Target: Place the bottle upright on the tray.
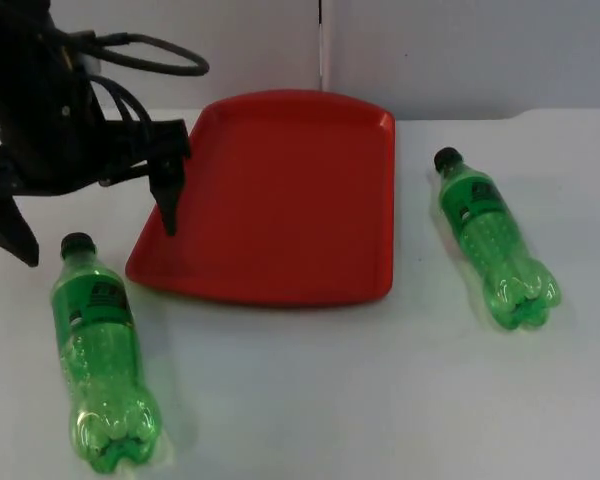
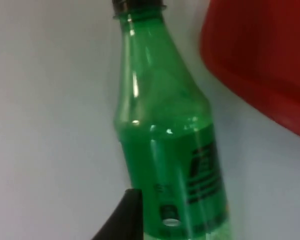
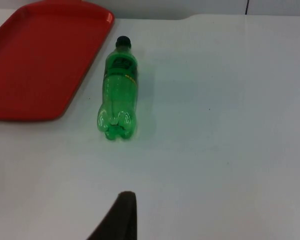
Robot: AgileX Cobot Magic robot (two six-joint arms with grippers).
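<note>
Two bottles are lying on the bench [image 1: 310, 400], and both are looking like clear green plastic. The left bottle [image 1: 102, 350] is showing a glossy, smooth wall with bright glints along its shoulder, a printed dark label, and a matt black cap. The right bottle [image 1: 492, 243] is shining the same way, its lobed base catching the light. The tray [image 1: 280, 200] is appearing as smooth red plastic with a soft sheen on its rounded rim. The bench is looking white, smooth and matt. The far partition wall [image 1: 460, 50] is reading as plain matt grey.
</note>
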